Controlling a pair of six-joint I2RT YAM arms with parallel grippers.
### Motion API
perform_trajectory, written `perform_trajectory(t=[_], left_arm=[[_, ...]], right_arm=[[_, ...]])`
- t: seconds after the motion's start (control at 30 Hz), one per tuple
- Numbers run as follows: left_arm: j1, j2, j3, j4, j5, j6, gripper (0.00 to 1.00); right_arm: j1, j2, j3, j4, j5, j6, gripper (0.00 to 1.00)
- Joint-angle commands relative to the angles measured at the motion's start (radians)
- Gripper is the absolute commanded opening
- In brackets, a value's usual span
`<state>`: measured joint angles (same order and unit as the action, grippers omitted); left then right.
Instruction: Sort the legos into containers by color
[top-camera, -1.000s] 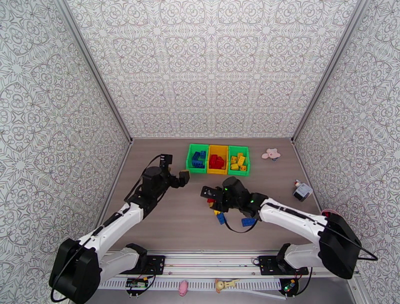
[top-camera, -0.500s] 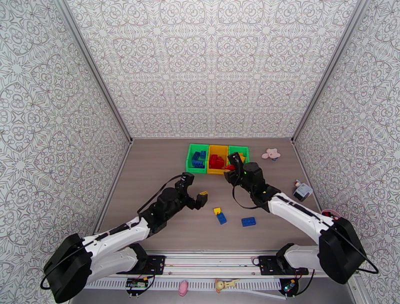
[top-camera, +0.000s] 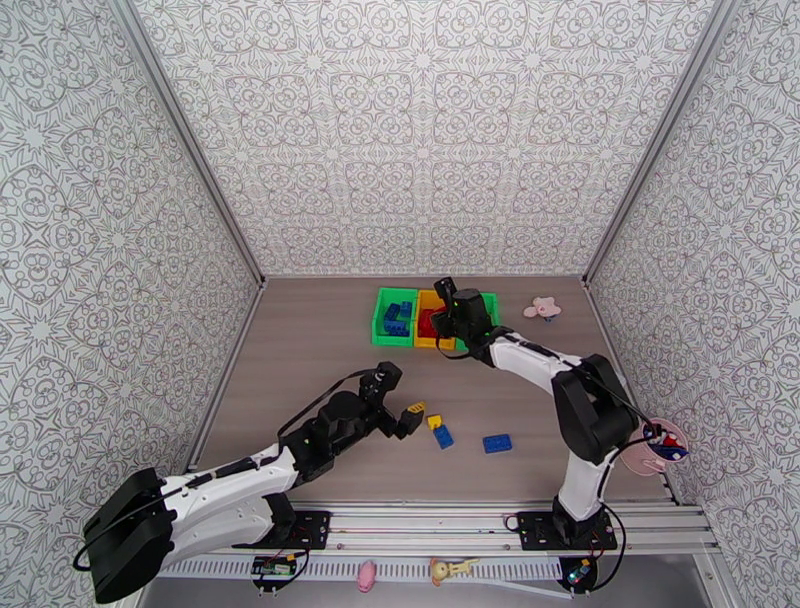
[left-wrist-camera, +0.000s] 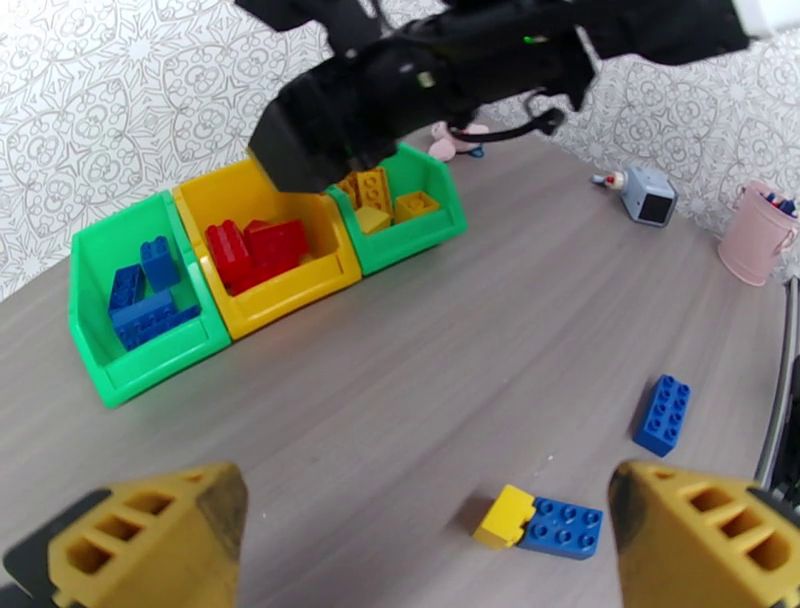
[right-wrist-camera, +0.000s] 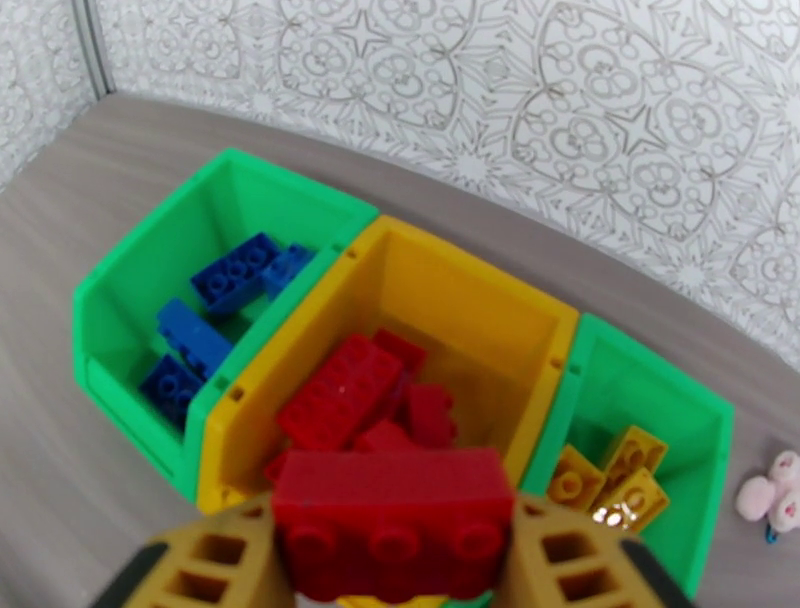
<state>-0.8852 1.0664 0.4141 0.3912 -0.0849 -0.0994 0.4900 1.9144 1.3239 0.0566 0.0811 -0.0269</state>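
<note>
While left pincer (left-wrist-camera: 425, 535) gapes, right pincer (right-wrist-camera: 392, 550) pinches red lego (right-wrist-camera: 392, 500) above yellow bin (right-wrist-camera: 470, 290).

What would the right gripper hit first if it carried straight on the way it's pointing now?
Probably the red legos piled in the yellow bin: the right gripper, shut on a red brick, points down into it, though depth is unclear.

The tabletop (left-wrist-camera: 420, 340) looks like matt wood-grain laminate. The containers (right-wrist-camera: 470, 300) are smooth, glossy plastic; the legos (right-wrist-camera: 345, 390) are plastic with a softer sheen. The fingers (left-wrist-camera: 150, 540) of the left gripper (left-wrist-camera: 425, 500) are matt plastic. The walls (top-camera: 420, 130) look like matt paper.
</note>
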Motion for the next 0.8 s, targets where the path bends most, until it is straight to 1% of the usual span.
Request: perform_trajectory(t=[0.0, 0.2, 0.27, 0.4, 0.43, 0.5, 0.53, 0.63, 0.77], left_arm=[[-0.009, -0.011, -0.019, 0.007, -0.018, 0.039, 1.00], [-0.009, -0.014, -0.020, 0.005, -0.017, 0.047, 1.00], [-0.008, -0.015, -0.015, -0.007, -0.020, 0.063, 1.00], [0.000, -0.035, -0.002, -0.061, -0.034, 0.119, 1.00], [0.004, -0.042, -0.003, -0.069, -0.022, 0.135, 1.00], [0.023, -0.054, -0.003, -0.095, 0.051, 0.175, 1.00], [0.033, -0.062, 0.000, -0.106, 0.069, 0.184, 1.00], [0.055, -0.081, 0.009, -0.143, 0.134, 0.215, 1.00], [0.064, -0.095, 0.017, -0.170, 0.223, 0.261, 1.00]], right_arm=[[-0.017, 0.074, 0.098, -0.056, -0.033, -0.028, 0.45], [-0.038, 0.186, 0.233, -0.113, -0.054, -0.025, 0.45], [-0.043, 0.198, 0.256, -0.124, -0.054, -0.027, 0.47], [-0.042, 0.160, 0.234, -0.110, -0.061, -0.025, 0.64], [-0.042, 0.143, 0.217, -0.101, -0.068, -0.025, 0.68], [-0.042, 0.104, 0.175, -0.074, -0.073, -0.020, 0.78], [-0.042, 0.076, 0.134, -0.037, -0.071, -0.007, 0.82], [-0.044, -0.009, 0.021, 0.050, -0.044, 0.048, 0.89], [-0.044, -0.132, -0.099, 0.040, 0.016, 0.161, 0.97]])
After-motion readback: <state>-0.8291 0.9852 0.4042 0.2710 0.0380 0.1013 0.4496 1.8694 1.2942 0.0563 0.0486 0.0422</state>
